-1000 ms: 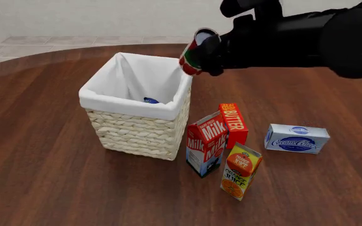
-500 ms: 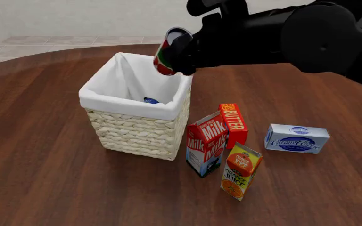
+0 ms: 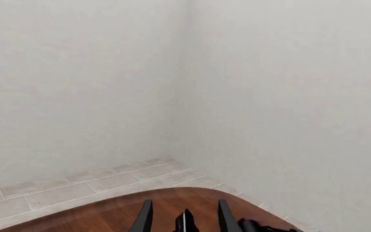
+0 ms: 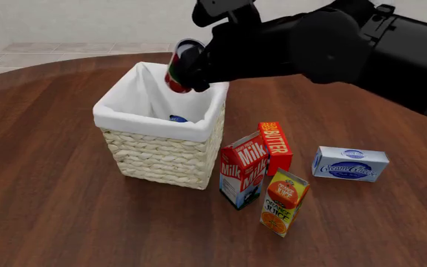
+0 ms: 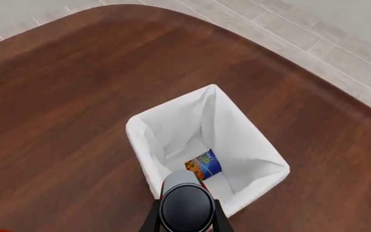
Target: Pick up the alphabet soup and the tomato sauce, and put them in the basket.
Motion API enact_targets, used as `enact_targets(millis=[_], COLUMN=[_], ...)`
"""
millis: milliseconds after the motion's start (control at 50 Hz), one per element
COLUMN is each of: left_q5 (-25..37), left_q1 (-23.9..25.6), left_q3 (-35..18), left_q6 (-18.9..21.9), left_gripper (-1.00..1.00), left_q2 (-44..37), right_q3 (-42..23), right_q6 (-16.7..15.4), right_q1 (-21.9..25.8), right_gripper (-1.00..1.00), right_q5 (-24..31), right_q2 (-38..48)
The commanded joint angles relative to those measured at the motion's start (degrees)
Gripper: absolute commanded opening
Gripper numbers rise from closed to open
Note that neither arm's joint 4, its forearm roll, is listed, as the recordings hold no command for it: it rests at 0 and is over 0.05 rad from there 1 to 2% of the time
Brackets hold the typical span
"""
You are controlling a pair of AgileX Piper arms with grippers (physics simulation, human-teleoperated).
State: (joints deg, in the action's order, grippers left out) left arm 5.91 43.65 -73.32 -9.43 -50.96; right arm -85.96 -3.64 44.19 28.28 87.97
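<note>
The tomato sauce (image 4: 180,65), a red, green and white can, hangs tilted above the back of the basket (image 4: 150,123), with my right gripper (image 4: 195,71) shut on it. In the right wrist view the can's end (image 5: 187,207) sits between the fingers (image 5: 152,221), over the basket's white liner (image 5: 140,129). The alphabet soup (image 5: 204,165) lies on its side on the basket floor; only part of its blue label (image 4: 177,118) shows in the front view. My left gripper (image 3: 184,220) is open and holds nothing, pointing at a wall past the table's edge.
To the right of the basket stand a milk carton (image 4: 243,177), a butter box (image 4: 275,146) and an orange juice carton (image 4: 283,202). A cream cheese box (image 4: 350,163) lies further right.
My right arm has carried the tomato sauce to the left, from beside the basket's back right corner to above its opening. The other items have not moved.
</note>
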Motion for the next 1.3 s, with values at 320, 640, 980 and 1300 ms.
enact_targets(millis=[320,640,980,1300], left_q5=[0.0,0.0,0.0,0.0], left_q1=[0.0,0.0,0.0,0.0], left_q3=[0.0,0.0,0.0,0.0], left_q6=[0.0,0.0,0.0,0.0], left_gripper=[1.0,1.0,1.0,1.0], left_q2=[0.0,0.0,0.0,0.0], right_q3=[-4.77,-7.38,-10.14,-9.35], right_q6=[-0.37,-1.03,-3.3,-4.62], right_q1=[-0.72,-1.85,-3.55,-4.05], right_gripper=[-1.0,-1.0,-1.0,-1.0], right_q5=[0.34,1.41,4.68,4.41], right_q2=[7.35,10.58,14.85,16.74])
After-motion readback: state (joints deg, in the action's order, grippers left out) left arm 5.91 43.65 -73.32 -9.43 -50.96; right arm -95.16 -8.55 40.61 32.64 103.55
